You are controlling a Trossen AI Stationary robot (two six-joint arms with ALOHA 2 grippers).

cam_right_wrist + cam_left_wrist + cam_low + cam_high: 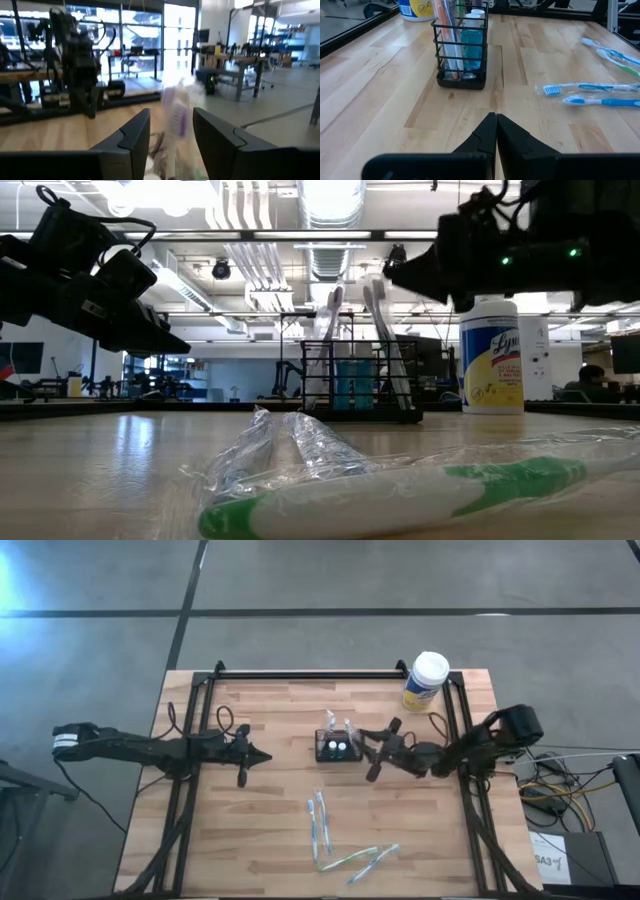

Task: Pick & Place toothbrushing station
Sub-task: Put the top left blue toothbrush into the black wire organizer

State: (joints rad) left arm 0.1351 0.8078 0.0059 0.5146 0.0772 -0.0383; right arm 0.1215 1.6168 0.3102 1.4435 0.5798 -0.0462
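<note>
Toothbrushing station, the small black wire holder, stands upright near the middle of the wooden table, a little toward the back rail. Wrapped toothbrushes and two blue bottles stand inside it.

My right pincer hovers just beside the holder on its right side, above the brush heads, with its fingers parted. A wrapped brush head shows blurred between them; nothing is gripped. My left pincer hangs over the table well to the left of the holder, its fingers pressed together and empty, pointing toward the station.

A white-capped, yellow-labelled wipes canister stands at the back right corner, apart from the holder. On the front half of the table lie loose wrapped toothbrushes: two blue ones side by side, and green and blue ones nearer the front edge.
</note>
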